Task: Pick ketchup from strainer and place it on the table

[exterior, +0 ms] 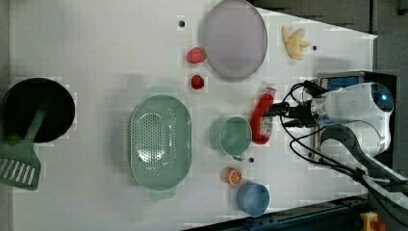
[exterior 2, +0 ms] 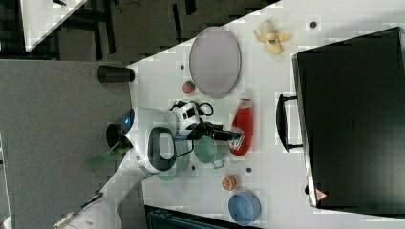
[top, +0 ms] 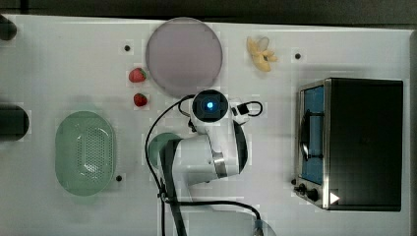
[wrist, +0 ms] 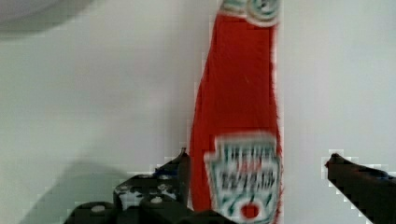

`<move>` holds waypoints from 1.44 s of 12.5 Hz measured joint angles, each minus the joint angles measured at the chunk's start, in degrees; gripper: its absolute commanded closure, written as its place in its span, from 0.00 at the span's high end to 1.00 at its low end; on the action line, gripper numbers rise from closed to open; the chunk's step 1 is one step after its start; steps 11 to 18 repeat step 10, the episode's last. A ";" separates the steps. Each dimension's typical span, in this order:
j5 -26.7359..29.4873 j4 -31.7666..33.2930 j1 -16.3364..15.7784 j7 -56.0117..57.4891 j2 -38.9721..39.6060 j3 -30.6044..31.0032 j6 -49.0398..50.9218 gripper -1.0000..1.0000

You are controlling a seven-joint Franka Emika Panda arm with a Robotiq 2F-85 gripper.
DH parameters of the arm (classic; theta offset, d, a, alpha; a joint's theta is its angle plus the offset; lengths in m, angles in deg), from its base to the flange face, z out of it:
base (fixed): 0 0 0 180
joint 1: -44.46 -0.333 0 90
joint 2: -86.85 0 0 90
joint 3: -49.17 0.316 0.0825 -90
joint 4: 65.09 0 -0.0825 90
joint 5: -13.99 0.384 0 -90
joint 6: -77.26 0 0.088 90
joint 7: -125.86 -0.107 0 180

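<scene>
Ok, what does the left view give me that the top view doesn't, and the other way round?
Left view's extras: the ketchup lying flat on the table beside the mug, the open pincer over it, plus the orange half, blue bowl, black pan and spatula. Top view's extras: the oven in full, knobs included. Shared: the empty strainer, plate, two strawberries and banana.
</scene>
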 measured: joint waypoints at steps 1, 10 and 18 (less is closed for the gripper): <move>0.39 -0.90 -0.10 0.09 -0.80 -0.11 0.25 1.00; 16.08 -28.70 0.70 -0.62 -18.54 1.58 30.06 1.00; 16.08 -28.70 0.70 -0.62 -18.54 1.58 30.06 1.00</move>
